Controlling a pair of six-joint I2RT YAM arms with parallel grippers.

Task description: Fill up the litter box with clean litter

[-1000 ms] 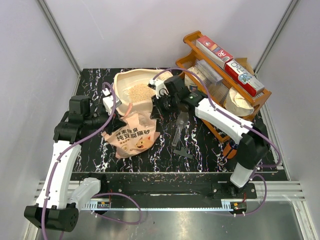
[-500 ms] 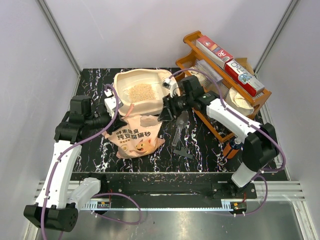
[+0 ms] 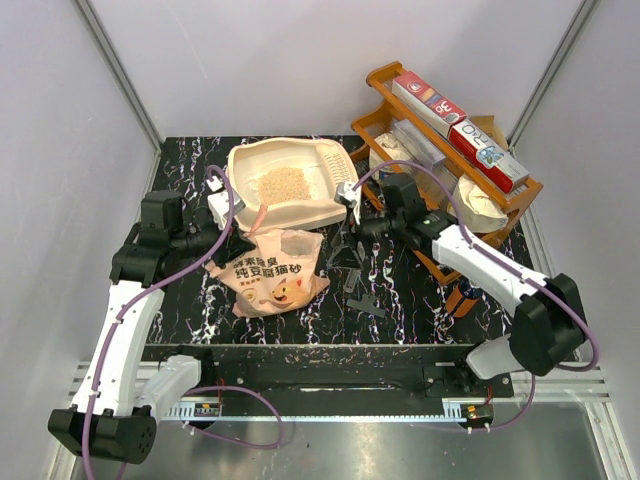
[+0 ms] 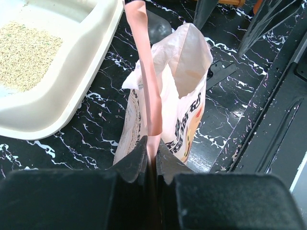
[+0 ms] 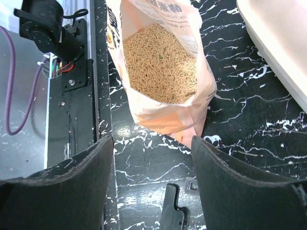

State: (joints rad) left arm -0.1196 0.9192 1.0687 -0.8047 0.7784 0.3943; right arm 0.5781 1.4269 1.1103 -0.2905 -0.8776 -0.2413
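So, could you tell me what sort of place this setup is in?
Probably a robotics lab test cell, not a home: plain white panels in aluminium framing enclose a black marbled table, and household props, a litter box, litter bag and wooden rack, are staged there.

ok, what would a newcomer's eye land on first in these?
The pink-orange litter bag stands open mid-table. The left pincer is shut on a strip of its top edge, and the right pincer is open beside it. Just behind, the cream litter box holds a small pile of clean litter, and an orange wooden rack crowds the far right corner.
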